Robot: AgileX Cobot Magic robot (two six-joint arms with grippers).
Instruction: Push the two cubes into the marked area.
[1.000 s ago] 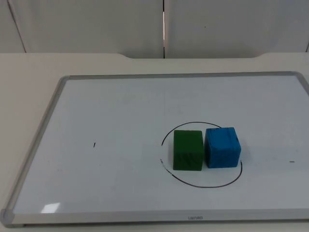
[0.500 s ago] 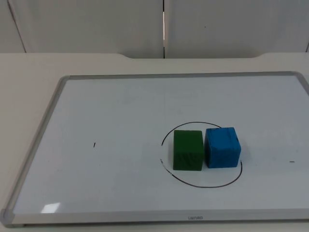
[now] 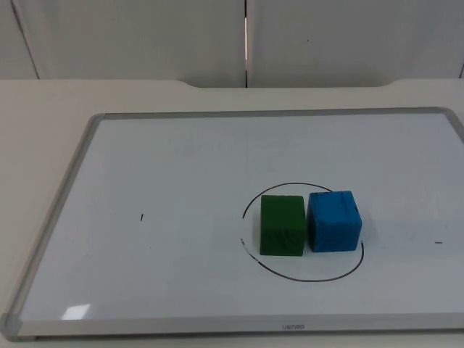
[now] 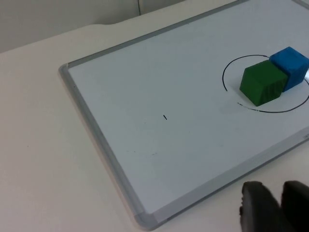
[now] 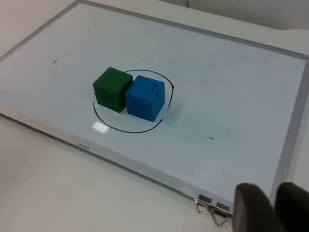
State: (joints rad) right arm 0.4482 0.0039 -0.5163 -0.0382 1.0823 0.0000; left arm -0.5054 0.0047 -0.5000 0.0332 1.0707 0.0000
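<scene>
cubes side by side in the drawn ring

a whiteboard (image 3: 181,239) with a grey frame lies on the pale surface (image 3: 43,109), which ends at a grey wall (image 3: 145,36) at 12 o'clock. a black ring (image 3: 303,278) is drawn on the board, toward 4 o'clock from the board's middle. the green cube (image 3: 282,225) sits inside the ring. the blue cube (image 3: 333,220) stands at the green cube's 3 o'clock, touching it or very nearly so. the blue cube is also within the ring, though its outer edge reaches the line on the 3 o'clock side.

a short black tick (image 3: 142,217) is on the board at 9 o'clock from the cubes, well apart from them. another small mark (image 3: 437,242) lies at 3 o'clock, near the board's edge.

in the left wrist view the left hand (image 4: 279,205) waits off the board, over the bare surface just beside the frame, with the green cube (image 4: 261,85) and blue cube (image 4: 291,66) well apart from it. its two black fingertips stand close together with a narrow gap, gripping nothing.

in the right wrist view the right hand (image 5: 273,205) is likewise off the board, near a corner of the frame where two metal clips (image 5: 214,209) sit. its fingertips are also close together with a narrow gap and grip nothing. the green cube (image 5: 112,89) and blue cube (image 5: 145,96) lie well apart from it, inside the ring (image 5: 126,129).
</scene>
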